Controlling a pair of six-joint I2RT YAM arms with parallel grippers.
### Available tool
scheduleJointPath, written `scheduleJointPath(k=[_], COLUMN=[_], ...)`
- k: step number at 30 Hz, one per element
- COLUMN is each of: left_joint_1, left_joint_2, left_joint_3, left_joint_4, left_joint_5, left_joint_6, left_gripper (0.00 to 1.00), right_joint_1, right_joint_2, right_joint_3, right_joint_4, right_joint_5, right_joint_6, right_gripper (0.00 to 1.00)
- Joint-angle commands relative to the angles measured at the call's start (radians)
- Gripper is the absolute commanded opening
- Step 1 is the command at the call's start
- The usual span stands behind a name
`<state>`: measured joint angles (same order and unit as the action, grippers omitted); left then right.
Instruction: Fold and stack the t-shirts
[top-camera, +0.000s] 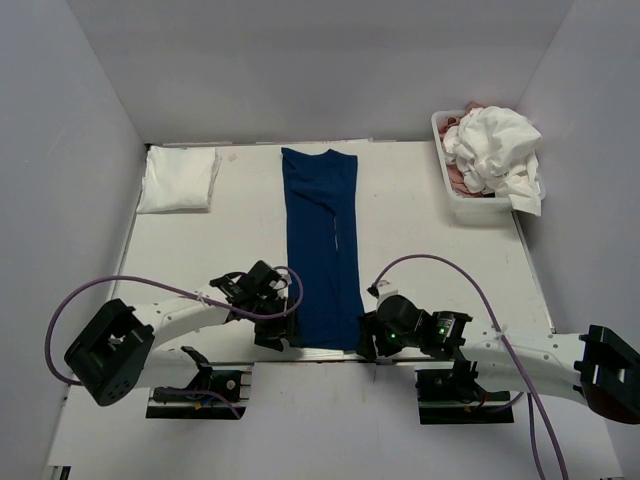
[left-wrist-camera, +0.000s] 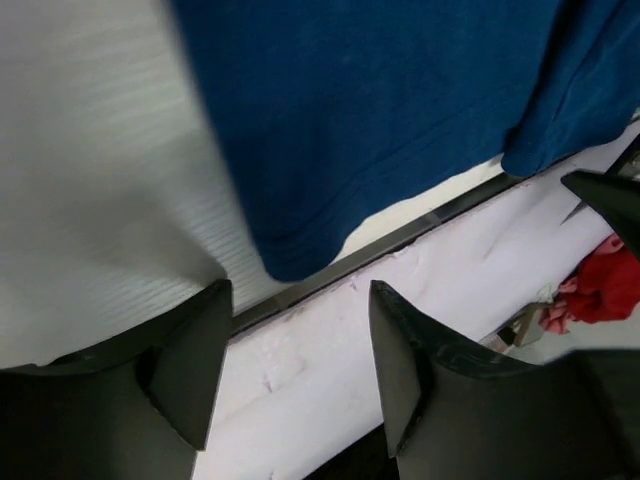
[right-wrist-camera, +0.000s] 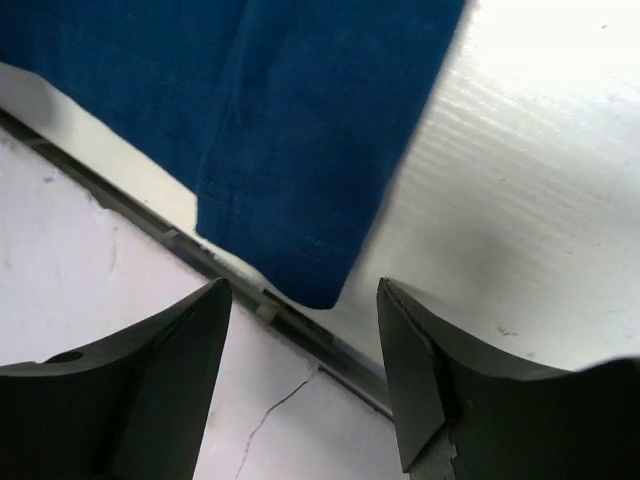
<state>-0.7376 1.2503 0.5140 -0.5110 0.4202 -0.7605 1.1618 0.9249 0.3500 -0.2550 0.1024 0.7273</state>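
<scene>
From above, a navy t-shirt is seen laid as a long strip on the table, its near hem between the left end effector and right end effector. At the left wrist, the jaws are seen spread and empty near the hem's left corner. At the right wrist, the same is seen at the right corner.

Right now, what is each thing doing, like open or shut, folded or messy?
navy t-shirt: folded into a long strip, lying flat.
white t-shirt: folded, lying flat at the far left.
basket: full, at the far right.
crumpled shirts: unfolded, white and pink, heaped in the basket.
left pincer: open, at the strip's near left corner, holding nothing.
right pincer: open, at the strip's near right corner, holding nothing.
</scene>
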Motion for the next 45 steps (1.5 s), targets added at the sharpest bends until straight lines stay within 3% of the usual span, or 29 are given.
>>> scheduleJointPath(k=[1,4,5,6,10,12,13,14,21,24,32,45], left_joint_1=[-0.026,-0.046,-0.055,-0.065,-0.065,-0.074,-0.074,-0.074,-0.051,-0.051,0.032,0.254], left_joint_2=[0.050,0.087,0.096,0.097,0.097,0.106,0.106,0.106,0.040,0.095,0.240,0.529], left_joint_3=[-0.005,0.017,0.030,0.031,0.063,0.075,0.075,0.087,0.193,0.323,0.550,0.935], left_joint_4=[0.075,0.075,0.075,0.075,0.075,0.075,0.066,0.066,0.054,0.008,-0.058,-0.069], left_joint_5=[0.005,-0.018,-0.018,-0.030,-0.057,-0.057,-0.057,-0.057,-0.118,-0.257,-0.463,-0.463], left_joint_6=[-0.002,-0.002,-0.002,-0.002,-0.002,0.007,0.007,0.007,0.049,0.049,0.070,0.155], left_gripper=[0.66,0.48,0.33,0.28,0.01,0.00,0.00,0.00,0.00,0.00,0.00,0.00], right_joint_1=[-0.011,-0.017,-0.017,-0.019,-0.024,-0.028,-0.027,-0.028,-0.031,-0.047,-0.154,-0.428], right_joint_2=[0.012,0.035,0.054,0.061,0.094,0.101,0.112,0.117,0.091,0.127,0.316,0.655], right_joint_3=[-0.009,-0.011,-0.016,-0.017,-0.025,-0.022,-0.016,-0.014,0.102,0.168,0.380,0.713], right_joint_4=[0.065,0.082,0.088,0.094,0.157,0.197,0.204,0.230,0.223,0.195,0.201,0.318], right_joint_5=[0.034,0.019,0.016,0.004,-0.006,0.009,0.046,0.062,0.227,0.299,0.442,0.355], right_joint_6=[0.017,0.009,0.012,0.009,-0.006,-0.022,-0.022,-0.025,-0.068,-0.071,-0.107,-0.201], right_gripper=[0.62,0.52,0.51,0.45,0.38,0.31,0.11,0.00,0.00,0.00,0.00,0.00])
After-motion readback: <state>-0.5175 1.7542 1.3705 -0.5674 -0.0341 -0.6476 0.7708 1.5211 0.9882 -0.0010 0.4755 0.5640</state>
